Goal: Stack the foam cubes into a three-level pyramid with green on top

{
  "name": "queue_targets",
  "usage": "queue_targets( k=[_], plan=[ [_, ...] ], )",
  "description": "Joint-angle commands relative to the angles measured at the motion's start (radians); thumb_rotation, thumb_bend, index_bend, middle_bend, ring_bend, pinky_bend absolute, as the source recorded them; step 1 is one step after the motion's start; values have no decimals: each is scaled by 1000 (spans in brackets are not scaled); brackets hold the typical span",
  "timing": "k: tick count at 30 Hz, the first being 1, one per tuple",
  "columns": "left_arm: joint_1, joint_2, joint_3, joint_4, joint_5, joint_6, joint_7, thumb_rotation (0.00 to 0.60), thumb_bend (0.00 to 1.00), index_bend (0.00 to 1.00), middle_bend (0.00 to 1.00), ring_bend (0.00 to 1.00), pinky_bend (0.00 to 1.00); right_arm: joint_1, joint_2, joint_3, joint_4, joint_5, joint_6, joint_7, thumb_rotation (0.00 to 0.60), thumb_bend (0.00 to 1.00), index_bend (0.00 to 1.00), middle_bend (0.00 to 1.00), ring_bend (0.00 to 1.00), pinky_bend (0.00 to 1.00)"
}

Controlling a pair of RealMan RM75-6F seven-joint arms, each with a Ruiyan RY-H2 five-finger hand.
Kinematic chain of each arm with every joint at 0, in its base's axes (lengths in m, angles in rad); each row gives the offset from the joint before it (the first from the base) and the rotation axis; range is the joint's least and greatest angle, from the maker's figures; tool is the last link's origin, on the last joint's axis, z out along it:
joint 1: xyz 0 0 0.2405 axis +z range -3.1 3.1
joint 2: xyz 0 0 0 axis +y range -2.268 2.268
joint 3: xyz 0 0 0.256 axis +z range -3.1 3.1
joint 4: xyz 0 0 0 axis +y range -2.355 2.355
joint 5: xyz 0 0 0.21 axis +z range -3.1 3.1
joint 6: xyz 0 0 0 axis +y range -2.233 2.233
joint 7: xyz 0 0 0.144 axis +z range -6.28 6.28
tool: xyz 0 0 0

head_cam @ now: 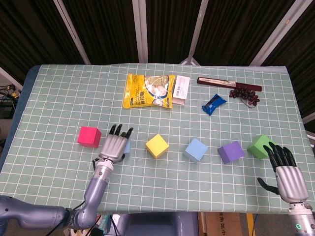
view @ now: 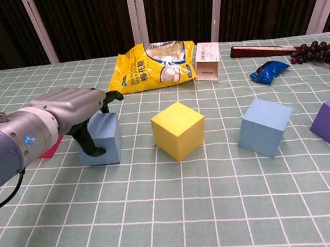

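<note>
Six foam cubes lie in a loose row across the green checked tablecloth (head_cam: 59, 98), none stacked on another. From the robot's left to right they are a pink foam cube (head_cam: 89, 136), a light blue foam cube (view: 103, 139) under the left hand, a yellow foam cube (head_cam: 157, 146), a second light blue foam cube (head_cam: 196, 149), a purple foam cube (head_cam: 230, 152) and a green foam cube (head_cam: 259, 146). Being cubes, they have no long axis; the yellow one sits turned with a corner toward the robot, and the second light blue one and the purple one are also skewed to the grid lines. The left hand (head_cam: 113, 147) lies over the first light blue cube, fingers pointing away from the robot over its top and the thumb down its near side in the chest view; it grips the cube, which rests flat on the cloth. The right hand (head_cam: 287, 174) hovers just beside the green cube, near the table's right edge, fingers spread and holding nothing. Farther back lie a yellow snack bag (head_cam: 147, 91), a small white carton (head_cam: 180, 90), a blue wrapper (head_cam: 213, 104), a dark red flat box (head_cam: 226, 84) and a bunch of dark grapes (head_cam: 244, 94).
</note>
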Motion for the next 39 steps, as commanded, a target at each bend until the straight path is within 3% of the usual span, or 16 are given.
queue_targets(
  k=[1,20,39],
  plan=[
    [-22,-7,-16,14,-5,-12,2,600,362,0,301,0,0,-1,4,-1,-3,2,-2,5,600,222,0,0,0,24],
    [-206,-110,-106,221,-99,-142,4,600,363,0,309,0,0,0,23,5,-28,40,-29,54,600,222,0,0,0,24],
    [-281,-150,-93,321,-118,-211,-66,600,362,0,309,0,0,-3,25,5,-33,34,-24,59,600,222,0,0,0,24]
  ],
)
